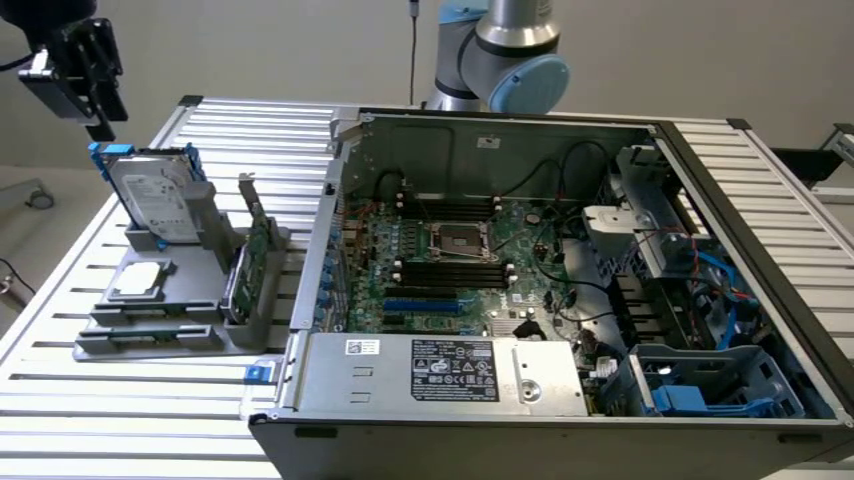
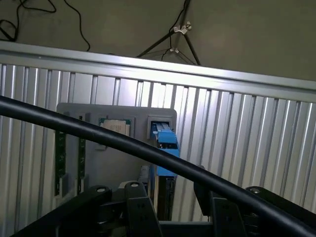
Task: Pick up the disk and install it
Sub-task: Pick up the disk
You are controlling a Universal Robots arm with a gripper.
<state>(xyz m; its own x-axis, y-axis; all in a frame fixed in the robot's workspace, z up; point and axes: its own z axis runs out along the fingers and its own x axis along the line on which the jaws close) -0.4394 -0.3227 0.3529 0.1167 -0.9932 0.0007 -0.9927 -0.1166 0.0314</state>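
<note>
Slats of grey metal form the table in the exterior view. An open computer case covers the table's middle and the side toward the exterior view's right, and a grey holder sits by the table edge at the exterior view's left. The disk stands upright at the holder's far end, its white label facing out and its blue rails along the long sides. Nearer the table's front edge a small silver processor chip lies flat on the holder. A green circuit card stands on edge in a slot on the side of the holder nearest the case. The gripper hangs in the air just above the disk, holding nothing. The arm's base rises behind the case at the table's far edge. Inside the case lie the motherboard, a power supply along the front wall, and a drive cage with blue parts in the front corner at the exterior view's right. In the wrist view the gripper has its fingers spread, with nothing pinched between them. The disk shows edge-on through the gap, one blue rail toward the camera, seated in the holder on the slatted table. A black cable crosses close in front of the camera.
</note>
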